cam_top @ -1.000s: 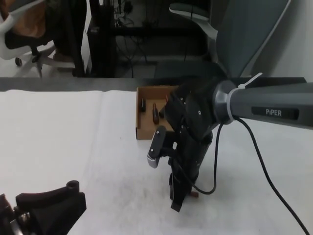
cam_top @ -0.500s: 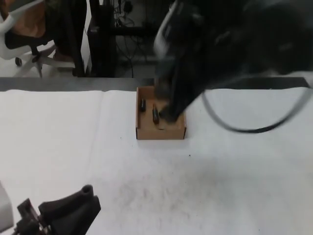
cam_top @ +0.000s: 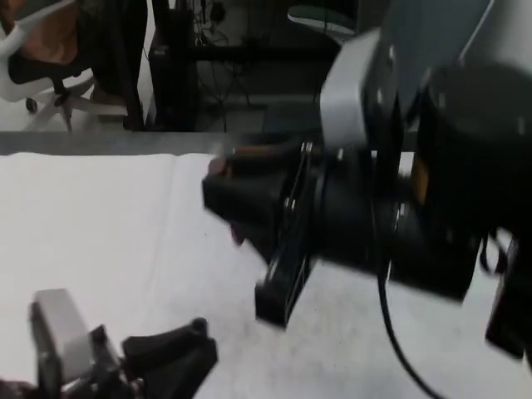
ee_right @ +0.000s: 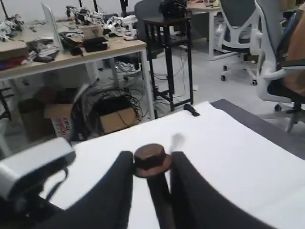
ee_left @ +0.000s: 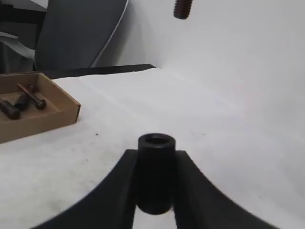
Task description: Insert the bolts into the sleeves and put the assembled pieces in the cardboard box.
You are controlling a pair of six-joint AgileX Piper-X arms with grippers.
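In the left wrist view my left gripper is shut on a black sleeve, held upright with its bore facing up. Above it hangs the threaded tip of a brown bolt. My right gripper is shut on that bolt, whose hex head sits between the fingers. In the high view the right arm looms large over the bench, and the left gripper with the sleeve stays low at the front left. The cardboard box lies off to one side with several dark pieces inside.
White cloth covers the bench. Office chairs, desks and cables stand on the floor beyond the bench's far edge. The left arm's grey camera housing shows in the right wrist view.
The right arm has lifted off the bench by the box and swung up in front of the high camera, hiding the box. The left gripper with the sleeve has shifted right.
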